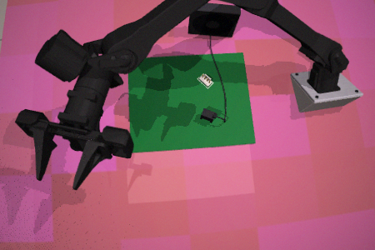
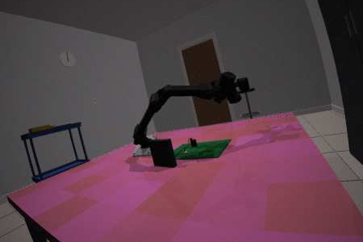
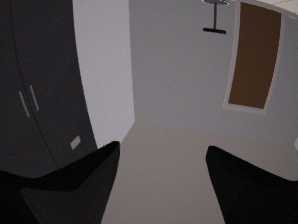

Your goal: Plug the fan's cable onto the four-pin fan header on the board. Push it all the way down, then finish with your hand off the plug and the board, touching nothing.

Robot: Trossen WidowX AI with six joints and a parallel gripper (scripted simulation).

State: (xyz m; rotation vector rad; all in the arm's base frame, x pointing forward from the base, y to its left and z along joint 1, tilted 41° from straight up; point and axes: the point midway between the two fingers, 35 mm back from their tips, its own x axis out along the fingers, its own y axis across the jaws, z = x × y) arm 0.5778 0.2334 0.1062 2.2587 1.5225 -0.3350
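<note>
Overhead, the plug (image 1: 207,115) shows; the wrist view has the parted pincer (image 1: 57,184) (image 3: 164,151).

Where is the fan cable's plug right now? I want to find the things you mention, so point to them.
In the top view, the black plug (image 1: 208,115) (image 2: 194,143) is on the green board (image 1: 187,137) (image 2: 210,154), below the white four-pin header (image 1: 205,80).

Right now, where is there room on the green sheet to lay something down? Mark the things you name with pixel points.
On the green board (image 1: 237,93) (image 2: 206,151), the strip right of the cable (image 1: 225,93), toward the arm's grey base (image 1: 302,101), looks free. It is crowded around the white header (image 1: 205,80) and the black plug (image 1: 207,115).
</note>
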